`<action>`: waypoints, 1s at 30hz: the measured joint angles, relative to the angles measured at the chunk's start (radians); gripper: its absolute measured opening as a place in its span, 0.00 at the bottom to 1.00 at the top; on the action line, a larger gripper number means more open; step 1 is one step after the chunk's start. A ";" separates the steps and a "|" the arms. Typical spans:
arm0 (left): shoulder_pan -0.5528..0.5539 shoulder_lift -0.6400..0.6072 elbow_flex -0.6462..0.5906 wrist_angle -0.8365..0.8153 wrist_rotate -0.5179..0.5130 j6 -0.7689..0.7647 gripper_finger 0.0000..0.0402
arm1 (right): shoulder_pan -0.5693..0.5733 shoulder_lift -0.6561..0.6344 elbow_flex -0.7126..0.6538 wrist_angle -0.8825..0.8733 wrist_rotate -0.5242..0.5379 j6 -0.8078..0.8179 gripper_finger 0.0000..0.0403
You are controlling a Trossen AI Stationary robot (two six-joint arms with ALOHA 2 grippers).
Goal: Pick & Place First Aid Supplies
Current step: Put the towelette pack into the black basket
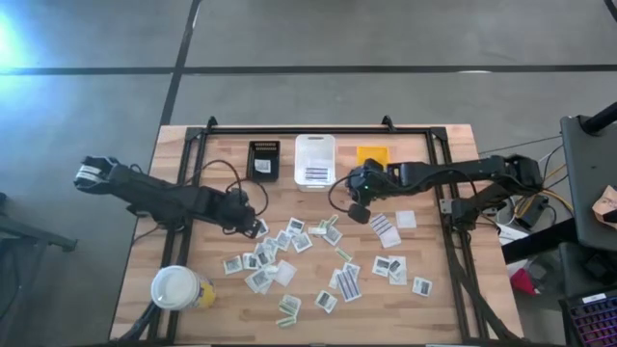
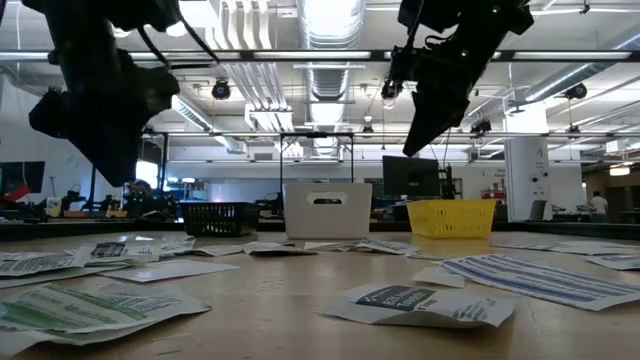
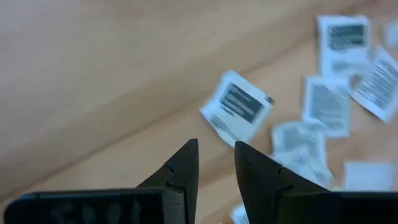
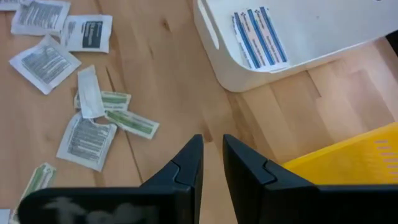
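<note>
pale matt wood table (image 1: 453, 289); smooth white plastic bin (image 4: 311, 43); paper packets (image 4: 43, 62).

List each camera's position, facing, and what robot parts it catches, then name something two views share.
High: overhead, straight down on the table; both arms.
Low: tabletop height, looking across at the white bin; both arms hang above.
Left wrist: over scattered packets; the left gripper has a narrow gap, empty.
Right wrist: beside the white bin; the right gripper has a narrow gap, empty.
Shared: the white bin appears in high, low and right wrist.
</note>
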 joint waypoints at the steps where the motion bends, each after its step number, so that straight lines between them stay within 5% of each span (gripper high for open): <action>1: 0.000 0.014 -0.003 0.004 -0.008 -0.015 0.24 | 0.003 -0.004 -0.004 -0.003 0.000 -0.001 0.14; 30: 0.000 0.254 -0.006 0.155 -0.067 -0.115 0.24 | 0.014 -0.026 -0.033 0.032 0.000 -0.031 0.14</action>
